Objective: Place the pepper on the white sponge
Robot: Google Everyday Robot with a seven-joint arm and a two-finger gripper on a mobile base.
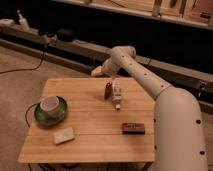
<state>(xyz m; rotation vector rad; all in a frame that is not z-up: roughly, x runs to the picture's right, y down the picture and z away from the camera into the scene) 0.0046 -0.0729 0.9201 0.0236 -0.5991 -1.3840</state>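
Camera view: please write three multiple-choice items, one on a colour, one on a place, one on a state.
1. The plate under the cup is: A. green B. blue C. red
2. Relative to the white sponge, the pepper lies: A. on it B. touching it C. apart, beside the pale bottle
3. The tool, near the back edge of the table, is: A. gripping the pepper B. open and empty C. shut on the cup
Answers: 1 A, its rim is green; 2 C, it lies next to the pale bottle, far from the white sponge; 3 B, the tool holds nothing and the pepper lies on the table.
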